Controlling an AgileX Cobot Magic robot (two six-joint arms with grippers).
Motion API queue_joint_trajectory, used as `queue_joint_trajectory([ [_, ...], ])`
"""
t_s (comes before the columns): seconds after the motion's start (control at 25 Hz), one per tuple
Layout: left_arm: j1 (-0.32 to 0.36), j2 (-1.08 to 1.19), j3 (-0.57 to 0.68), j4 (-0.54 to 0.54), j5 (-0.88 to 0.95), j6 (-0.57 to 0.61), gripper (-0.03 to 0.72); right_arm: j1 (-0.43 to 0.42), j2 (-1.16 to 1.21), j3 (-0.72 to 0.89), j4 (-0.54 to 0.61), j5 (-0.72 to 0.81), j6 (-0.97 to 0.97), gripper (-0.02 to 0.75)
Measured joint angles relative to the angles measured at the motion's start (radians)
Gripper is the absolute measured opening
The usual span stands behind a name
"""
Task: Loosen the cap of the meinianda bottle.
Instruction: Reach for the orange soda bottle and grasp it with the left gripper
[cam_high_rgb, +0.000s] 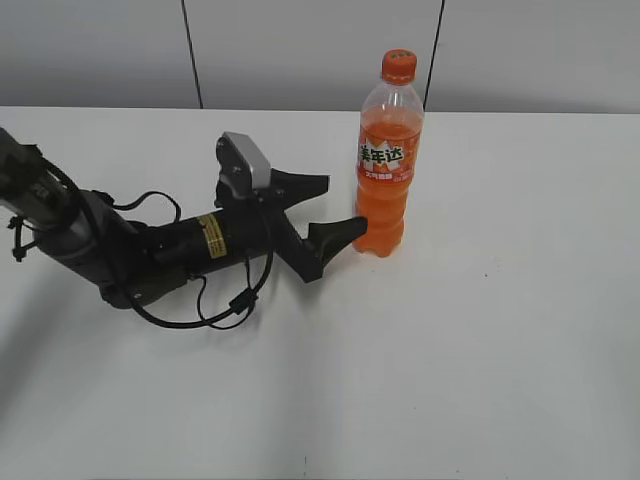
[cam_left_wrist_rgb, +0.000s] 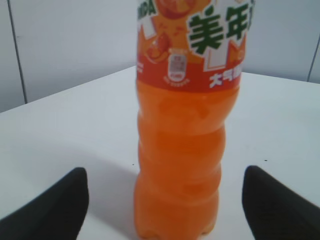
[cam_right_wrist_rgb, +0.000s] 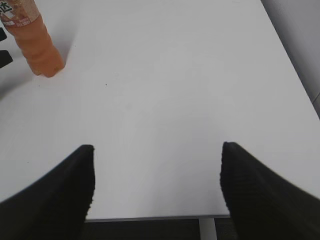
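Observation:
The meinianda bottle (cam_high_rgb: 385, 170) stands upright on the white table (cam_high_rgb: 500, 350), full of orange soda, with its orange cap (cam_high_rgb: 399, 66) on top. My left gripper (cam_high_rgb: 346, 204) is held low over the table, open, its two black fingers reaching toward the bottle's lower part from the left. In the left wrist view the bottle (cam_left_wrist_rgb: 180, 150) stands centred ahead of the left gripper (cam_left_wrist_rgb: 164, 172), with a gap on each side; the cap is out of that view. My right gripper (cam_right_wrist_rgb: 157, 147) is open and empty over the table, far from the bottle (cam_right_wrist_rgb: 40, 45).
The left arm's black body and cables (cam_high_rgb: 150, 255) reach over the left of the table. A grey panelled wall (cam_high_rgb: 300, 50) runs behind. The table's near edge (cam_right_wrist_rgb: 150, 218) shows just below the right gripper. The right arm is out of the exterior view.

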Motion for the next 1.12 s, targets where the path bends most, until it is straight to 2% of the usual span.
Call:
queue_joint_trajectory([
  [0.28, -0.01, 0.008, -0.004, -0.01, -0.001, -0.001, 0.573, 0.0, 0.0, 0.0, 0.0, 0.0, 0.0, 0.586],
  [0.44, -0.019, 0.008, -0.027, -0.014, 0.003, -0.001, 0.601, 0.0, 0.0, 0.0, 0.0, 0.0, 0.0, 0.586],
  [1.12, -0.095, 0.115, -0.182, -0.059, 0.035, -0.023, 0.594, 0.0, 0.0, 0.0, 0.0, 0.0, 0.0, 0.586],
])
